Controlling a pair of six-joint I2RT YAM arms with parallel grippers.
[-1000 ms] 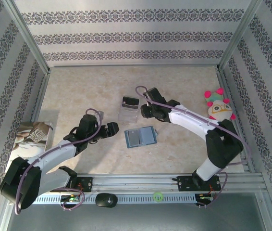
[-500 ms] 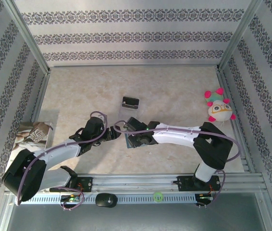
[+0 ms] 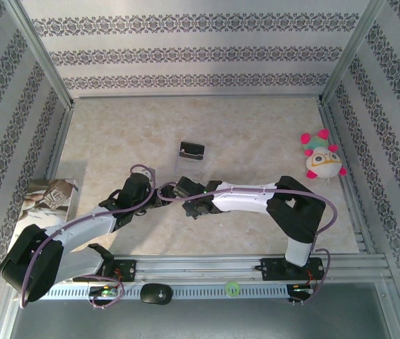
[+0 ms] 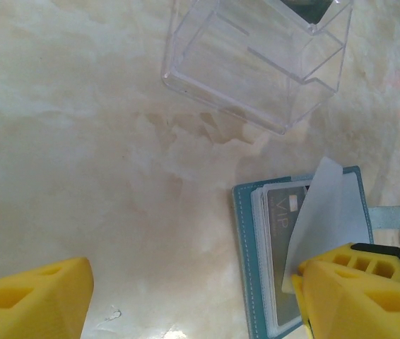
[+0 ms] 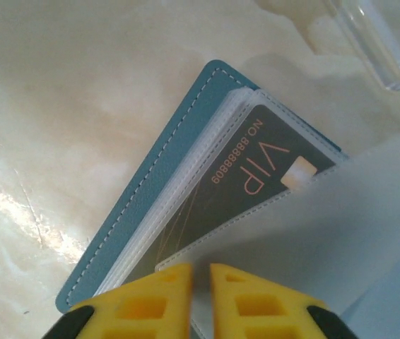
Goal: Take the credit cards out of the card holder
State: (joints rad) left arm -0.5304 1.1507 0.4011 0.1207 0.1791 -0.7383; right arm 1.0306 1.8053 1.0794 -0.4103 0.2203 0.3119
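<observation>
The teal card holder (image 5: 159,167) lies open on the table, with a grey VIP credit card (image 5: 256,180) inside its clear pockets. My right gripper (image 5: 200,282) is shut on the edge of a translucent pocket page (image 5: 320,226), which is lifted off the card. In the left wrist view the card holder (image 4: 245,240), its card (image 4: 282,226) and the raised page (image 4: 331,208) sit at the lower right. My left gripper (image 4: 193,296) is open, its right finger over the holder's near corner and bare table between the fingers. From above, both grippers (image 3: 163,200) (image 3: 190,203) meet over the holder.
A clear plastic stand (image 4: 256,63) with a black piece (image 3: 191,150) stands just beyond the holder. A plush toy (image 3: 322,157) sits at the right wall. A printed packet (image 3: 44,201) lies at the left edge. Metal frame rails border the table.
My right arm swung from the clear stand down and left onto the card holder, and its jaws closed on the pocket page. My left gripper stayed roughly in place beside the holder.
</observation>
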